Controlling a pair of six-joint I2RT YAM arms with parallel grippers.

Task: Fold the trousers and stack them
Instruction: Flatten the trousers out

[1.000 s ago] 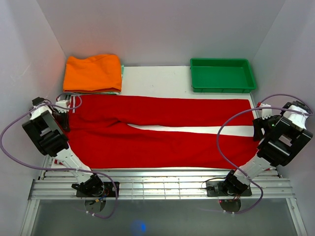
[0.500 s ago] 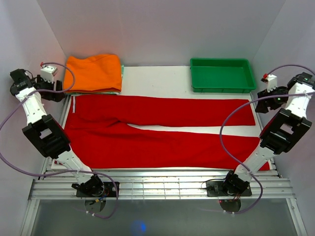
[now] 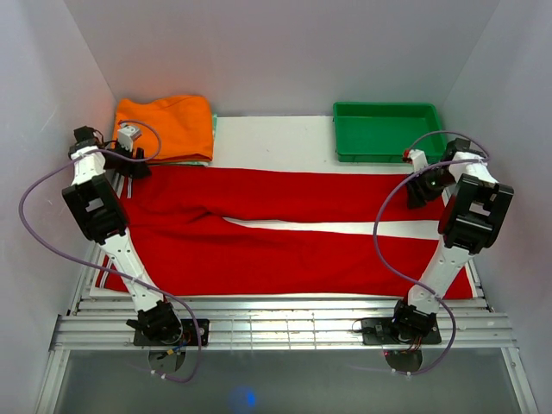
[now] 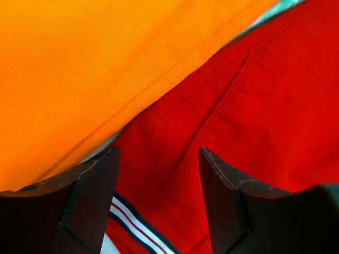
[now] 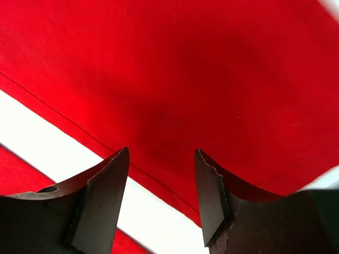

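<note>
Red trousers point(image 3: 285, 233) lie flat across the white table, waist at the left, legs running right. A folded orange pair point(image 3: 164, 128) sits at the back left. My left gripper point(image 3: 131, 164) is open over the waist's far corner; the left wrist view shows red cloth point(image 4: 249, 106), a striped waistband point(image 4: 137, 227) and the orange pair's edge point(image 4: 95, 69) between and beyond its fingers. My right gripper point(image 3: 417, 191) is open over the far leg's hem; the right wrist view shows red cloth point(image 5: 185, 79) and bare white table point(image 5: 79, 153).
A green tray point(image 3: 390, 131) stands at the back right. White walls close in on both sides. A metal rail point(image 3: 276, 328) runs along the near edge by the arm bases.
Both arms swung out toward the walls, then came in to the far edge of the trousers: left to the waist corner, right to the far leg's hem.
</note>
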